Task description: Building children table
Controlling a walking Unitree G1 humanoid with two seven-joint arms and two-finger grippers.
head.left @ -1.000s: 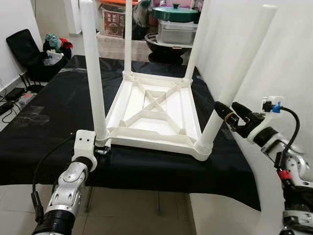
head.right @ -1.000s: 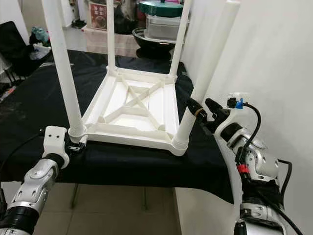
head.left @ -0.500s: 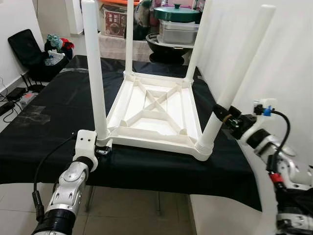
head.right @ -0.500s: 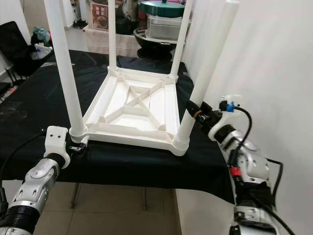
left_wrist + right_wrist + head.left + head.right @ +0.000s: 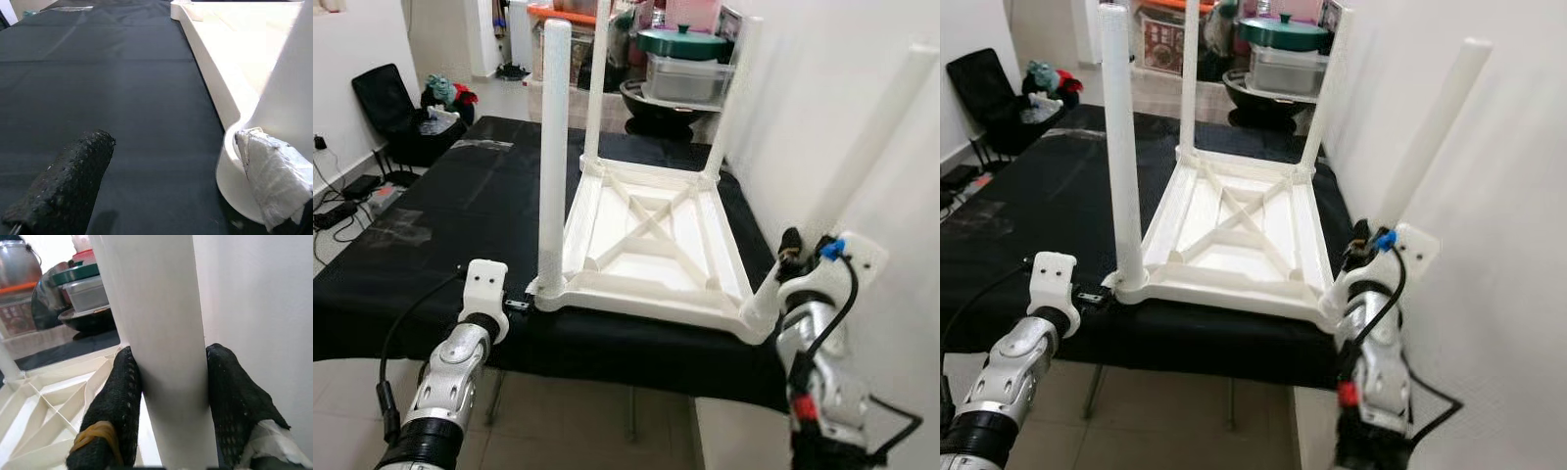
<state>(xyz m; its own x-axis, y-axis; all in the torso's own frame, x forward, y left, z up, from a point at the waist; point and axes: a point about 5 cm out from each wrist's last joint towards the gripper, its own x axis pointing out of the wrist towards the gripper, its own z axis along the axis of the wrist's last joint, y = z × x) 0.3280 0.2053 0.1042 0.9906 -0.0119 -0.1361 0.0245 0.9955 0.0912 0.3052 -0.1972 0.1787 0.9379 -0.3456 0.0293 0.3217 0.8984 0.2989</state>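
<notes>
The white plastic children's table point(image 5: 651, 235) lies upside down on a black cloth point(image 5: 431, 215), with its legs pointing up. My right gripper point(image 5: 790, 257) is shut around the near-right leg point(image 5: 871, 147), low on the leg. In the right wrist view its black fingers point(image 5: 112, 401) press both sides of that leg point(image 5: 161, 333). My left gripper point(image 5: 519, 302) is at the near-left corner, below the near-left leg point(image 5: 553, 157). It stands open in the left wrist view, with the taped finger point(image 5: 274, 181) against the corner's rounded base and the black finger point(image 5: 68, 186) over bare cloth.
A white wall point(image 5: 783, 88) runs close along the right side of the table. Pots and storage boxes point(image 5: 680, 59) are stacked behind the far edge. A black chair point(image 5: 386, 108) and a power strip point(image 5: 342, 211) stand on the floor to the left. The cloth's front edge is just below my grippers.
My right gripper has moved in from beside the near-right leg and shut around it. The head view has shifted. The left gripper stays at the near-left corner.
</notes>
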